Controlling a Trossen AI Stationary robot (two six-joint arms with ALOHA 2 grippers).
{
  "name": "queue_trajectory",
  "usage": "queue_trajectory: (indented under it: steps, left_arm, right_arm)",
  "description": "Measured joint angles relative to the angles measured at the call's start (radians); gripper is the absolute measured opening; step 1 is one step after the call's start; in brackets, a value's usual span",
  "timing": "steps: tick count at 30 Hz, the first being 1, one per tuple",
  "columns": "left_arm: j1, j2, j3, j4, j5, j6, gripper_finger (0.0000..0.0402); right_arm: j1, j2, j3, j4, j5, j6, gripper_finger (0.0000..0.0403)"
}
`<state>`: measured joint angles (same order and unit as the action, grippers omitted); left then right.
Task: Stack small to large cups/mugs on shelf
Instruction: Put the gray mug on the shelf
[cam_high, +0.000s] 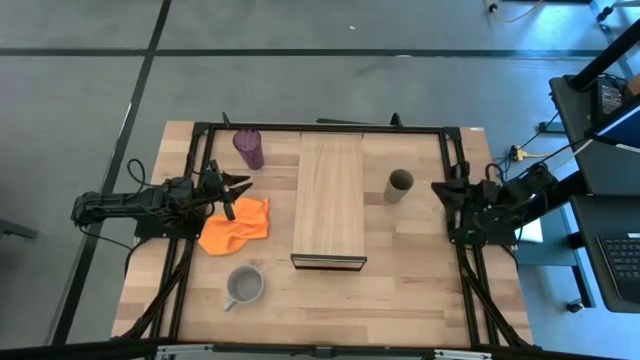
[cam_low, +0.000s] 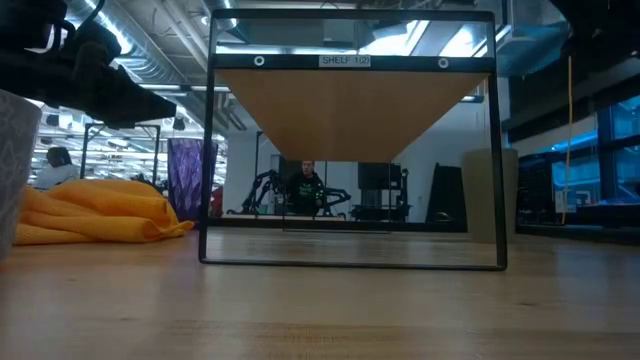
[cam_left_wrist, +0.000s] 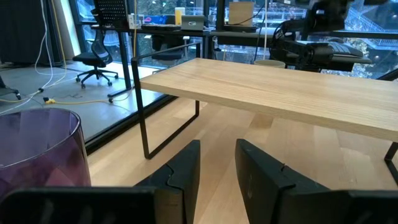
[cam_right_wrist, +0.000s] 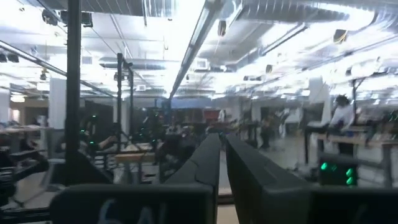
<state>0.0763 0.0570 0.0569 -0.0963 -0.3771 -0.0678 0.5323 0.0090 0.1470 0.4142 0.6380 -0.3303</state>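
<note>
- The wooden counter (cam_high: 400, 290) fills the middle of the overhead view, edged by a black metal frame, with grey floor around it.
- The shelf (cam_high: 329, 198), a long light-wood plank with a dark front edge, stands on thin black legs in the middle of the counter, running from the far side toward the near side. Its top is bare. In the low view its underside (cam_low: 350, 110) shows, and a small label reading "SHELF" sits on the frame bar above it.
- My left arm reaches in from the counter's left edge. My left gripper (cam_high: 232, 195) is over the counter between the purple tumbler and the orange cloth, with its fingers (cam_left_wrist: 264, 180) spread a little apart and pinching nothing.
- My right arm is moving at the counter's right edge. My right gripper (cam_high: 446, 205) tilts slightly upward, its fingers (cam_right_wrist: 249, 171) nearly pressed together and empty.
- An orange cloth (cam_high: 236, 226) lies crumpled on the counter just left of the shelf, under my left gripper.
- The grey mug (cam_high: 244, 287) stands upright near the counter's front left, its handle toward the front-left corner, well apart from the shelf.
- The purple translucent tumbler (cam_high: 249, 148) stands upright near the far left corner, close beside my left gripper.
- The olive-green cup (cam_high: 400, 185) stands upright on the counter just right of the shelf.
</note>
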Motion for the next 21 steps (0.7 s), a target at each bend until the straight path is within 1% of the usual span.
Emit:
queue_trajectory:
  steps: [2, 6, 9, 14, 17, 21]
  left_arm:
    - [0.0, 0.0, 0.0, 0.0, 0.0, 0.0, 0.0096]
    - [0.0, 0.0, 0.0, 0.0, 0.0, 0.0, 0.0096]
    - [0.0, 0.0, 0.0, 0.0, 0.0, 0.0, 0.0096]
    - [0.0, 0.0, 0.0, 0.0, 0.0, 0.0, 0.0096]
    - [0.0, 0.0, 0.0, 0.0, 0.0, 0.0, 0.0096]
    - [0.0, 0.0, 0.0, 0.0, 0.0, 0.0, 0.0096]
  right_arm:
    - [0.0, 0.0, 0.045, -0.062, 0.018, -0.016, 0.0032]
    - [0.0, 0.0, 0.134, -0.234, 0.136, 0.0, 0.0032]
    - [0.0, 0.0, 0.195, -0.338, 0.177, 0.0, 0.0032]
    - [0.0, 0.0, 0.275, -0.461, 0.182, -0.033, 0.0032]
    - [0.0, 0.0, 0.296, -0.468, 0.182, -0.069, 0.0032]
    - [0.0, 0.0, 0.308, -0.468, 0.182, -0.071, 0.0032]
